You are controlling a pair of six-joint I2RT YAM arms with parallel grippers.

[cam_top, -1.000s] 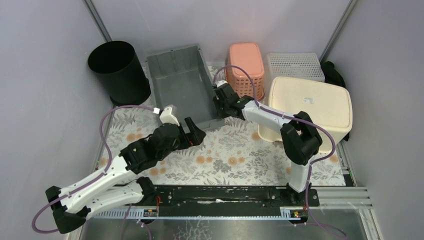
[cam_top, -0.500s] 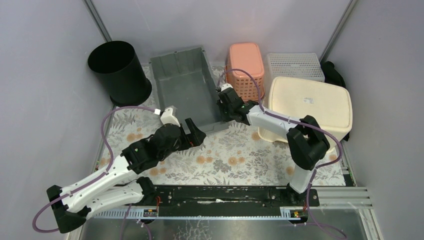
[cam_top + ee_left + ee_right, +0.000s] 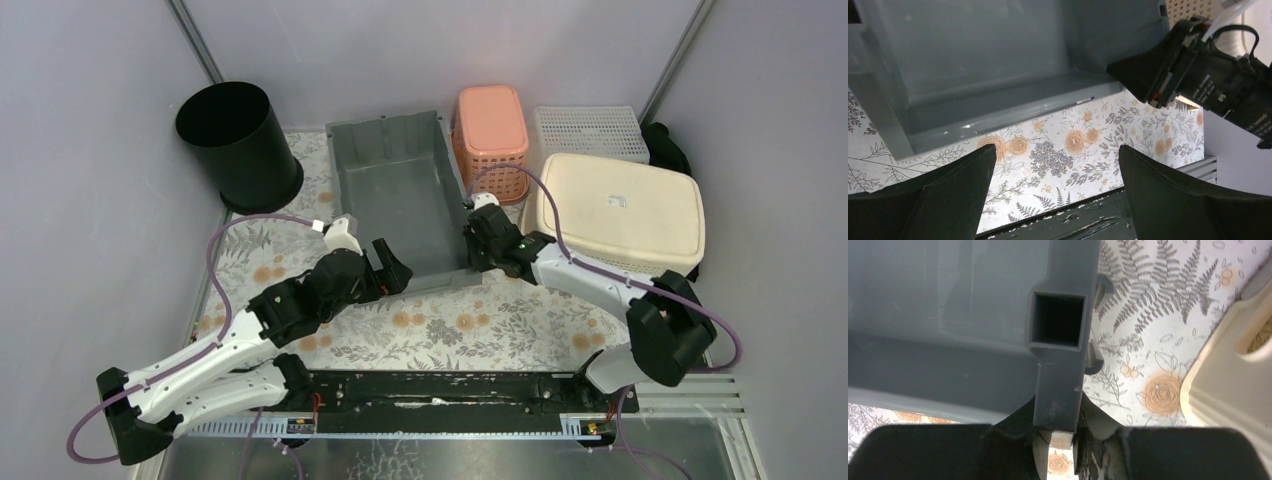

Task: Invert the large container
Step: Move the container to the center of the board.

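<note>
— Bin (image 3: 400, 190) placement?
— It is seen on the counter (image 3: 450, 320), mouth up.
— Right pincer (image 3: 1057, 422)?
— It is clamped narrow on the bin's near right corner post.
— Left pincer (image 3: 390, 266)?
— It is held wide, just beside the bin's near wall, with nothing gripped.

The counter (image 3: 450, 322) has a floral-patterned cover. On it are a black bucket (image 3: 238, 140) at the far left, a grey container (image 3: 400, 205) in the middle, and a pink basket (image 3: 492, 125), a white mesh basket (image 3: 588, 130) and a cream tub (image 3: 620, 210) to the right.
</note>
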